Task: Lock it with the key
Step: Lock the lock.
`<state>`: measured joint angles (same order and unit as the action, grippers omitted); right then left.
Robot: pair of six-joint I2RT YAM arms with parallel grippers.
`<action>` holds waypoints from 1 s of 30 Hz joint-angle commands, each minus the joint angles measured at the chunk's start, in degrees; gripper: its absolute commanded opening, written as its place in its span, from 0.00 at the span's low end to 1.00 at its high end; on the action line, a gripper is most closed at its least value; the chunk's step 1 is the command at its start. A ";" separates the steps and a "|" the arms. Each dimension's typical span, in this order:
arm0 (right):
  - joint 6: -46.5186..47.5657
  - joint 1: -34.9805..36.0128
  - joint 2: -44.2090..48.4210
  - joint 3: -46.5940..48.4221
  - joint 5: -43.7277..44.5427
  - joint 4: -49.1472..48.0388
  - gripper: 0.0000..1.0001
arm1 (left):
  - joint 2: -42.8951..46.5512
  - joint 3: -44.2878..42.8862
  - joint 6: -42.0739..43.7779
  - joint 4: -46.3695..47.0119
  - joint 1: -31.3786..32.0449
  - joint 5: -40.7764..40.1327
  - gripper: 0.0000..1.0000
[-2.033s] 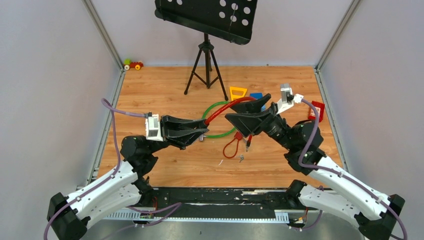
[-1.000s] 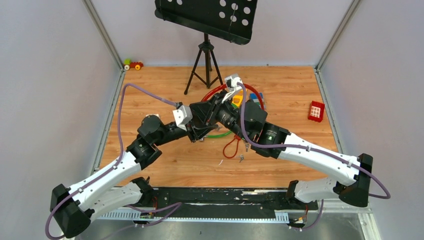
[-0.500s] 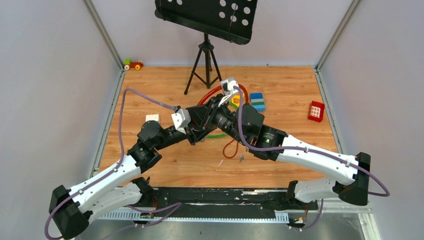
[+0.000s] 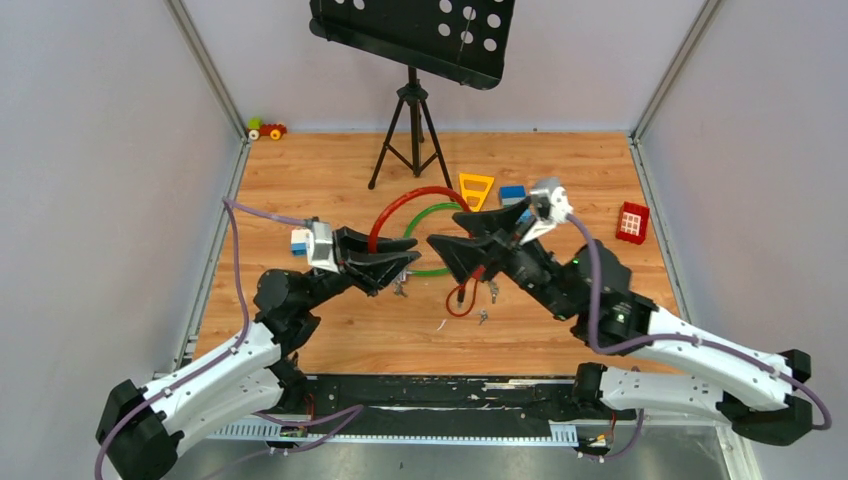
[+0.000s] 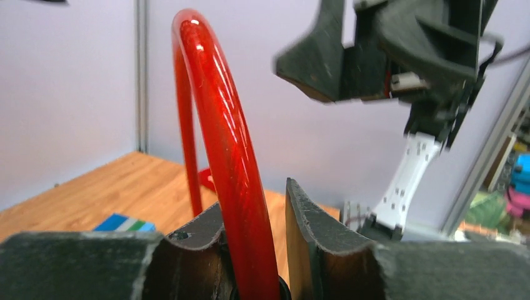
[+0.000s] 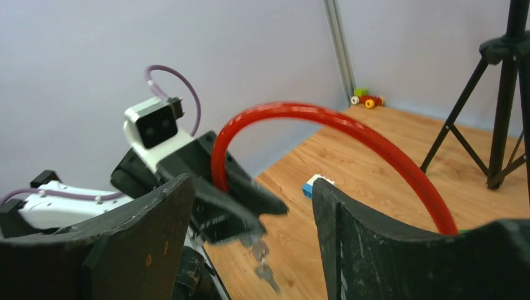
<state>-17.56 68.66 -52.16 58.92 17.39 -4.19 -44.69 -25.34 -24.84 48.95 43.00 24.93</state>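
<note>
My left gripper is shut on the lock end of a thick red cable, which arcs up and right toward my right gripper. In the left wrist view the cable stands between the fingers, pressed to the left one. Small silvery keys hang under the left gripper and also show in the right wrist view. My right gripper is open and empty, facing the left gripper. The cable's far end runs behind the right finger.
A green cable ring lies under the grippers. A thin red loop with a small red padlock and loose keys lie just in front. A tripod stand, a yellow triangle, blue blocks and a red brick stand further back.
Both arms have pulled back from the middle, the left to the left and the right to the right. The red cable now arcs between them, its lock end still in the left gripper.
</note>
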 commanded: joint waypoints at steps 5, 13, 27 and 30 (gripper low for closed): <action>7.49 0.06 9.84 -6.26 -12.92 -1.81 0.68 | -4.31 -2.38 -25.21 36.53 -7.16 -7.65 0.00; 13.82 0.08 10.31 -9.75 -23.58 -5.61 0.62 | -9.07 -13.61 -33.83 43.00 -8.25 3.63 0.00; 31.84 0.23 7.50 -15.93 -39.01 -29.19 0.65 | -12.07 -27.06 -44.16 42.98 -8.00 24.61 0.00; 35.73 0.79 5.89 -16.29 -42.69 -33.38 0.65 | -12.30 -29.54 -44.78 42.98 -7.05 26.17 0.00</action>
<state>11.03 68.73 -44.69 43.18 -17.67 -27.49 -56.93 -50.41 -66.87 86.80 34.94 45.67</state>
